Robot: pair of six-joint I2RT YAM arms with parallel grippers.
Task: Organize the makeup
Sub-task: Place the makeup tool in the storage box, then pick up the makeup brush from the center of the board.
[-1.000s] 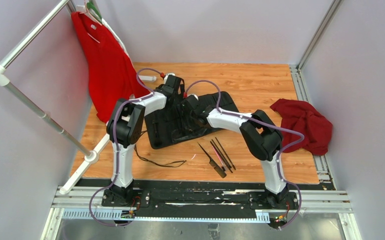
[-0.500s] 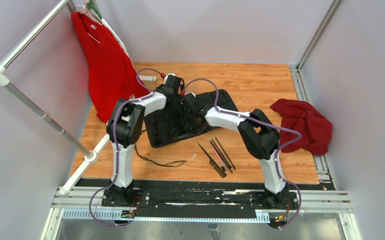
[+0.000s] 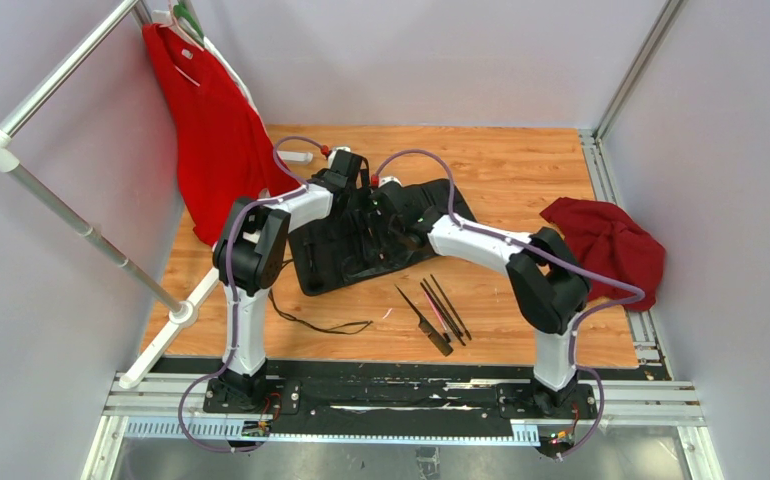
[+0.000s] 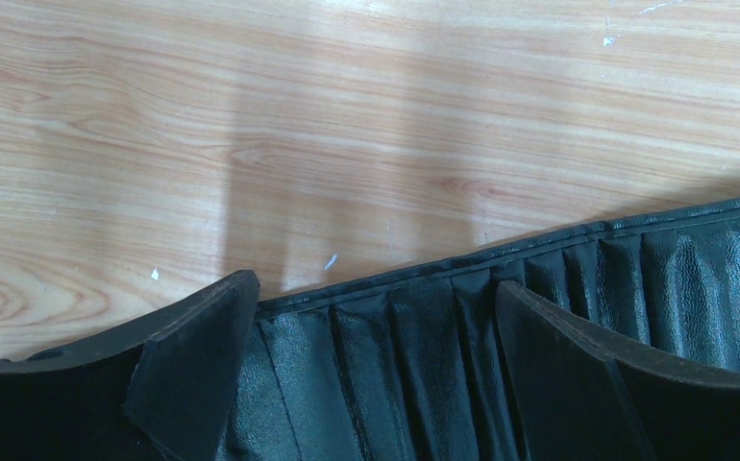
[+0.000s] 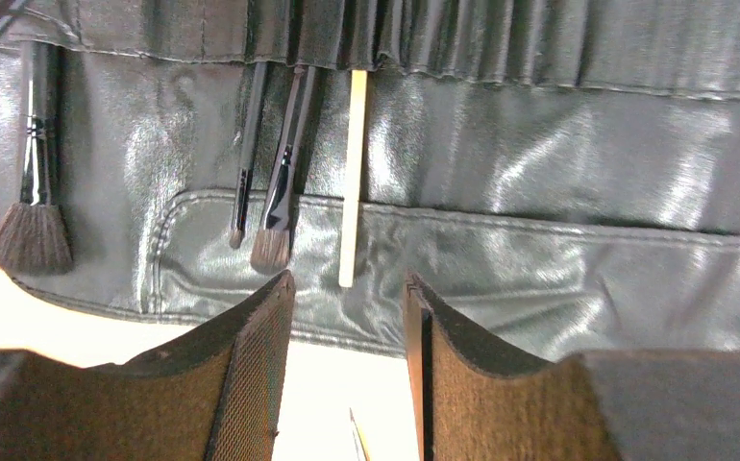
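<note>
Top view: both arms are reaching over a long black roll-up case (image 3: 326,265) lying open on the wooden bench (image 3: 521,170). The left arm (image 3: 301,205) is coming in over the case's left half, the right arm (image 3: 471,240) over its middle. A small cluster of loose makeup tools (image 3: 439,310), thin and black with a pink accent, is lying on the bench just in front of the case, towards the arm bases.

Left wrist view: the left pincer (image 4: 376,384) is standing wide, its fingers (image 4: 193,375) straddling the case's pleated pocket edge. Whether it is pressing the fabric down, I cannot tell.

Right wrist view: the right pincer (image 5: 347,375) is standing partly apart and carrying nothing. Beyond it, a fluffy brush (image 5: 30,230), two small brushes (image 5: 275,216) and a pale stick (image 5: 352,192) are sitting in the case's slots.

The slotting looks partly done, with the step in hand seeming to be fetching another tool. The next move is probably calling for the right arm to swing to the loose cluster in front of the case and pinch a single thin handle away from its close neighbours.
</note>
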